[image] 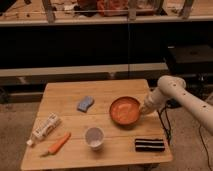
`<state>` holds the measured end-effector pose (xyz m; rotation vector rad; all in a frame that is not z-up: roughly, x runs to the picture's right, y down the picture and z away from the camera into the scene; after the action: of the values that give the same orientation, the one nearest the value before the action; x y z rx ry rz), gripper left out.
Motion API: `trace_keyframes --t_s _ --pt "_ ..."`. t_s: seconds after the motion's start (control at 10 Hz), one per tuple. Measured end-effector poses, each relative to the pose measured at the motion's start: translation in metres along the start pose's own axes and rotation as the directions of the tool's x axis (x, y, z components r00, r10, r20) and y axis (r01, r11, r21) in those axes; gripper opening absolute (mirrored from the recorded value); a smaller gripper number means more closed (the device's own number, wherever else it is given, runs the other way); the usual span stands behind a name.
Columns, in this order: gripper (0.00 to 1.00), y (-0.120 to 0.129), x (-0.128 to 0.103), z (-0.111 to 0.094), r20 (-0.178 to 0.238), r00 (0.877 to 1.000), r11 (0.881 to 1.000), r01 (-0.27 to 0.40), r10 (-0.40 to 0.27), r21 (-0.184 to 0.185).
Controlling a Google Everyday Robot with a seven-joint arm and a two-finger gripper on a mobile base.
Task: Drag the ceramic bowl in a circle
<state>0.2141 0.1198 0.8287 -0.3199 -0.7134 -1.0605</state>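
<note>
**Table** (70, 92), wooden. Contents, left to right:

- **White tube** (46, 126): lying flat at the left edge.
- **Carrot** (59, 144): lying near the front-left corner.
- **Blue sponge** (85, 103): left of centre, toward the back.
- **Small white cup** (94, 137): upright near the front edge, apart from the bowl.
- **Ceramic bowl** (124, 111): wide, shallow and round, with an orange body and a paler, glossy inside. It is up off the wood, right of centre (the largest dish present).
- **Black striped block** (150, 145): at the front-right corner, just in front of the bowl.
- **Gripper** (144, 108): at the bowl's right rim and apparently touching it, on the end of a white arm (180, 97) reaching in from the right. How far open it is, and whether it has hold of the rim, cannot be told.

**Step in hand (judged):** a carry through the air, with the bowl engaged at its rim.

**Next move calls for:** steady contact at the rim and a curved sweep with the bowl held above the wood. The path must stay clear of the cup, the block and the table's right edge.
</note>
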Motion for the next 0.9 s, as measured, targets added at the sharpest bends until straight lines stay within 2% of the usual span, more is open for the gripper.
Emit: trace_keyframes --t_s 0.3,0.5,0.9 --pt "0.01 -0.038 0.025 0.007 0.021 1.0 0.999 0.007 -0.008 0.036" --pt "0.01 -0.058 0.049 0.013 0.021 0.999 0.998 -0.032 0.031 0.048" --pt "0.01 -0.069 0.067 0.022 0.022 0.994 0.993 -0.106 0.105 0.051"
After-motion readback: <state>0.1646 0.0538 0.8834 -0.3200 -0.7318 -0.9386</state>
